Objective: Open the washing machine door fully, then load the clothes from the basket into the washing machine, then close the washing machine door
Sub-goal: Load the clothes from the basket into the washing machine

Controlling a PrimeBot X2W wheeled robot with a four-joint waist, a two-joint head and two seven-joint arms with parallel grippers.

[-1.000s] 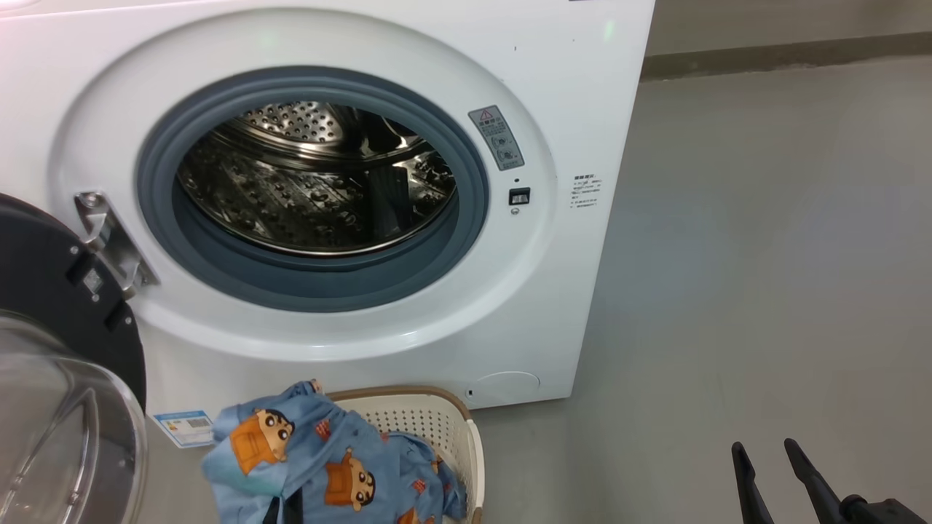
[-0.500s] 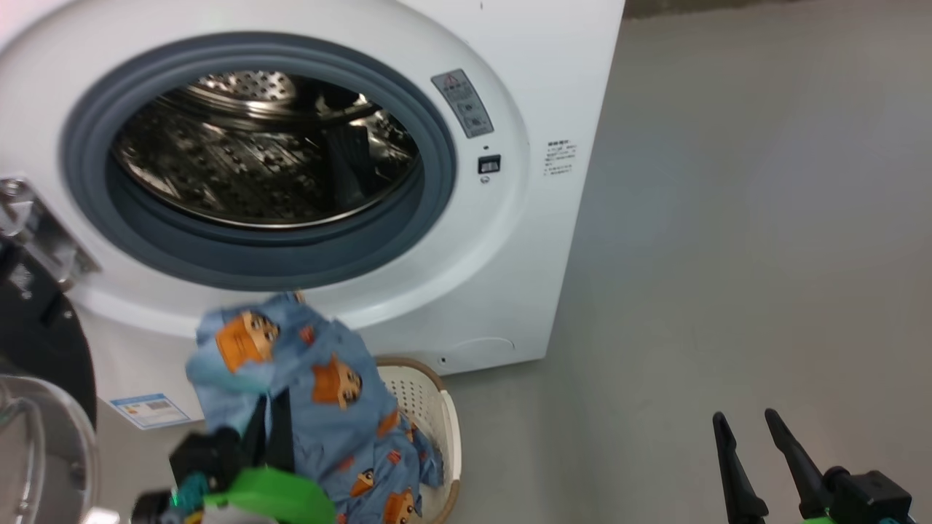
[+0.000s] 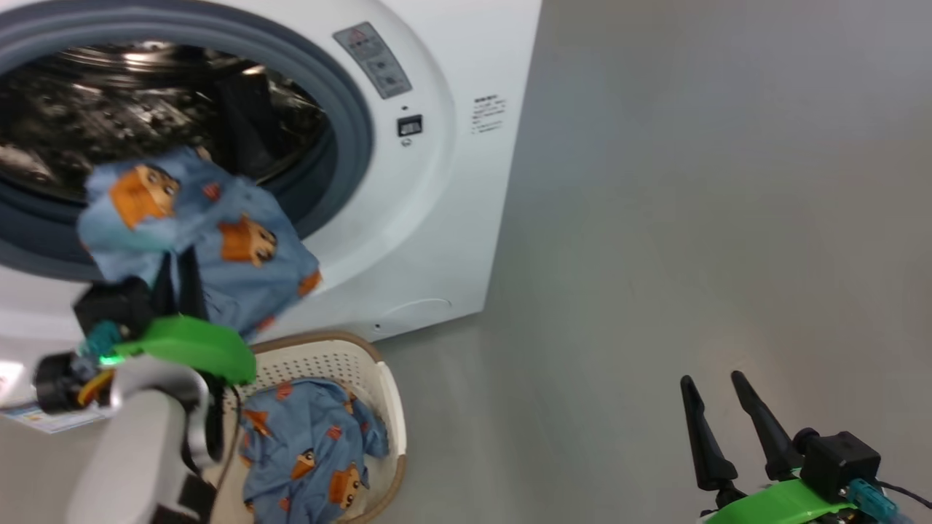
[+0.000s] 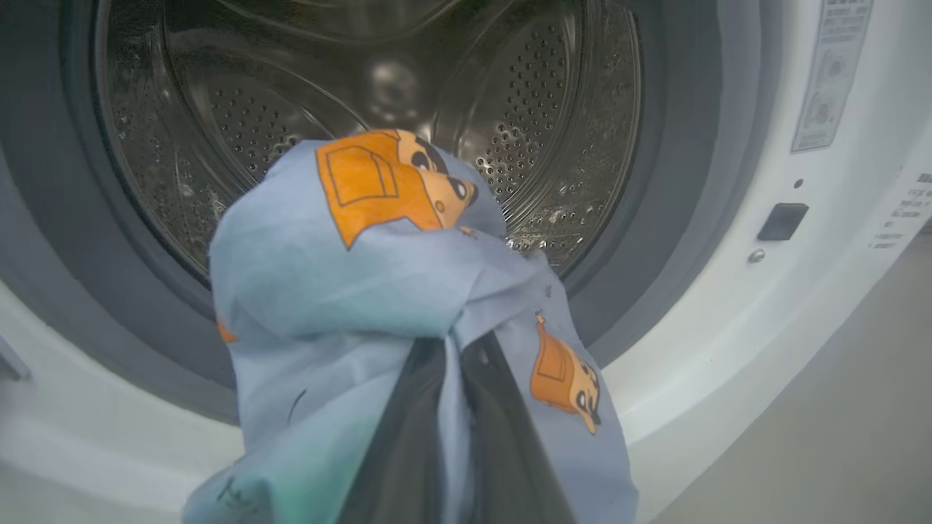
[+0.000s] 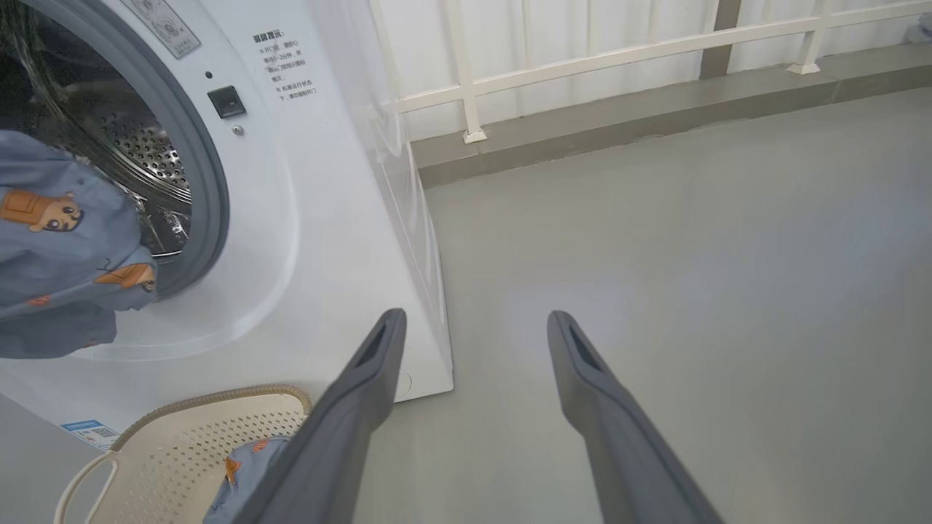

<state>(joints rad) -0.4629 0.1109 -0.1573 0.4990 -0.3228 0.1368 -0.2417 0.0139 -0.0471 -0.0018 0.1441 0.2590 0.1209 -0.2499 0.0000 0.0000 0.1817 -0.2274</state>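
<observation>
floor (image 3: 692, 218): plain grey, right half | railing (image 5: 582, 64): white, along top edge | kerb (image 5: 655, 109): grey, below railing

Even, bright, diffuse light throughout. No hard shadows are cast on the smooth grey floor (image 5: 728, 255); only a pale sheen is noted. The brightest area is found behind the white railing (image 5: 619, 62). Small glints are thrown off the shiny perforated steel drum (image 4: 553, 145). In the head view the light blue cartoon-printed garment (image 3: 196, 233) and the drum are smeared by blur. In the left wrist view the left gripper (image 4: 462, 348) is rendered soft, too close for focus. The big white front-loading washing machine (image 5: 349, 218) is bowed by wide-angle distortion in the right wrist view, which is otherwise sharp.
</observation>
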